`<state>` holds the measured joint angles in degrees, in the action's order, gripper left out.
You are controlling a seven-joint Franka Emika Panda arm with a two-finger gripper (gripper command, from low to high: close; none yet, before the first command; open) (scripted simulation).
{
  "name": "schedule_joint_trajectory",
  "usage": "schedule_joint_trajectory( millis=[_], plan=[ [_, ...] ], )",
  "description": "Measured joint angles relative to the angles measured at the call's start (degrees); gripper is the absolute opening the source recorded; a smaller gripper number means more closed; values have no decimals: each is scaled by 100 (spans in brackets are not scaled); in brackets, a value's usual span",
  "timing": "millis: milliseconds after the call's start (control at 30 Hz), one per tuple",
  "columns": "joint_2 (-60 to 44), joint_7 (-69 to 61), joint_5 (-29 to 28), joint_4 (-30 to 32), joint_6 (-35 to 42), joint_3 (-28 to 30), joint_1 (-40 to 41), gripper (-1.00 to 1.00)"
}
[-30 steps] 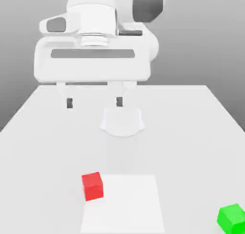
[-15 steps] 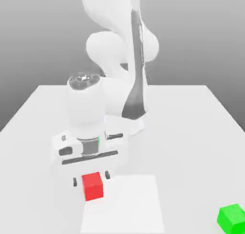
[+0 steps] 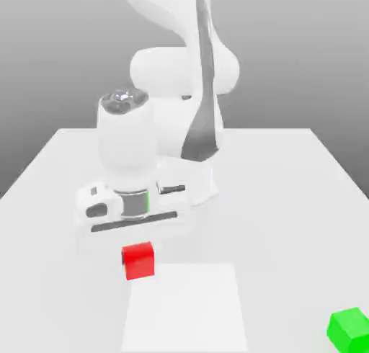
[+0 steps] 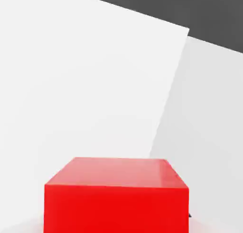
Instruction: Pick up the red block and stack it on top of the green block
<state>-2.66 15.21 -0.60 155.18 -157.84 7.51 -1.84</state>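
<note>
White tabletop [image 3: 288, 186] runs back to a plain grey backdrop, with a paler square patch [image 3: 194, 308] in the lower middle of the exterior view. The red block [image 3: 138, 261] sits in the lower centre of that view, a little towards the exterior view's left, right at the far edge of the patch. The claw [image 3: 137, 238] hangs directly over it, and the broad white hand seems to meet the block's top face. In the hand view the red block [image 4: 116, 199] looms very close to the camera, with the pale patch [image 4: 95, 84] spread out beyond it. The claw is clamped on the block. The green block [image 3: 350, 328] lies well apart, in the lower right corner of the exterior view. By my reading the grasp is done and the lift is under way. The next move calls for keeping a sure hold, finishing the straight lift, then a carry towards the exterior view's right until the red block is squarely above the green one
</note>
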Motion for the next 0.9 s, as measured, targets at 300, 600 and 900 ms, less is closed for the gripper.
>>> schedule_joint_trajectory(
  millis=[300,600,900],
  plan=[
    [-864,167,-242,-1808,960,-1035,-1284,-100],
    [-2060,347,-505,-2725,699,-1456,-2023,100],
    [-1571,260,-381,-2709,1162,-1528,-1986,100]
  ],
)
